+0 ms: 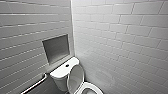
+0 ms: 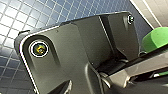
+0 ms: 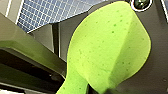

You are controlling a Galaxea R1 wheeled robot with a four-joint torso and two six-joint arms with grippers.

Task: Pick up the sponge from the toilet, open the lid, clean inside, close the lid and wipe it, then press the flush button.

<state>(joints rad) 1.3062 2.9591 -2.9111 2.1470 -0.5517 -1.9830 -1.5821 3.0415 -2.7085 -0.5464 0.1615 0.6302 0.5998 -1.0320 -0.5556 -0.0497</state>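
The white toilet (image 1: 61, 81) stands in the corner, low in the head view. Its lid (image 1: 75, 78) is raised upright against the tank, and part of the bowl rim (image 1: 91, 88) shows below it. On the tank top sits the dark flush button (image 1: 67, 65). The bright green sponge (image 3: 110, 50) looms large and bent in the right wrist view, pinched at its narrow end by my right gripper (image 3: 98, 88). In the left wrist view the same sponge (image 2: 153, 38) appears off to one side, apart from the left gripper, which holds nothing.
White tiled walls meet in a corner just behind the toilet. A square recessed niche (image 1: 56, 48) is set in the left wall above the tank, and a metal grab bar (image 1: 35, 85) runs below it. Blue tiled floor (image 2: 37, 15) lies under the arms.
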